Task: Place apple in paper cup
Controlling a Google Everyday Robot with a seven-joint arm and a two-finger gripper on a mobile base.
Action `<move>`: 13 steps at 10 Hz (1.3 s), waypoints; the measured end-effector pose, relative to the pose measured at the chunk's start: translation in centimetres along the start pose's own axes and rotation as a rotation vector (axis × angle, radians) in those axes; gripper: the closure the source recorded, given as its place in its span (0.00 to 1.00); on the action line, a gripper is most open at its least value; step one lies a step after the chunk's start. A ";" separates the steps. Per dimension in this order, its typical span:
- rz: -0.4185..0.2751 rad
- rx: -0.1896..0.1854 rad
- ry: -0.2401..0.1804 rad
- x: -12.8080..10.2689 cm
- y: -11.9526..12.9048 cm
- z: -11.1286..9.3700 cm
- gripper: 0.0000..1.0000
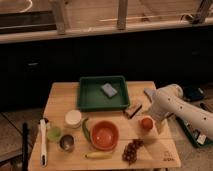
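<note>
The apple [145, 122], small and red-orange, rests on the wooden table [60, 97] right of centre. My gripper [153, 125] comes down at the end of the white arm [180, 107] from the right. It stands open right beside the apple, at its right side. The arm's end hides whether a finger touches the fruit. The paper cup [73, 118], short and white with a wide mouth, stands upright on the table's left half, well apart from the apple.
Between apple and paper cup sits a red-orange bowl [104, 135] with a green pepper [86, 128] beside it. A green tray [85, 100] with a sponge [108, 90] stands behind. Grapes [131, 150], a banana [98, 155], a pale-green cup [54, 133] and a metal cup [66, 143] line the front.
</note>
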 end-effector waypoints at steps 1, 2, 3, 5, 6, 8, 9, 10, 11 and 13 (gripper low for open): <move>-0.010 -0.001 -0.003 0.1 0.0 0.1 0.20; -0.017 -0.002 -0.006 0.2 0.0 0.2 0.20; -0.022 -0.004 -0.008 0.3 0.1 0.2 0.20; -0.038 -0.004 -0.013 0.5 0.1 0.4 0.20; -0.047 -0.004 -0.016 0.5 0.0 0.5 0.20; -0.063 -0.003 -0.022 0.5 -0.1 0.6 0.20; -0.069 -0.002 -0.026 0.5 -0.1 0.7 0.22; -0.075 -0.002 -0.029 0.5 -0.2 0.7 0.25; -0.080 -0.002 -0.032 0.5 -0.2 0.8 0.25; -0.089 -0.001 -0.037 0.5 -0.3 0.9 0.25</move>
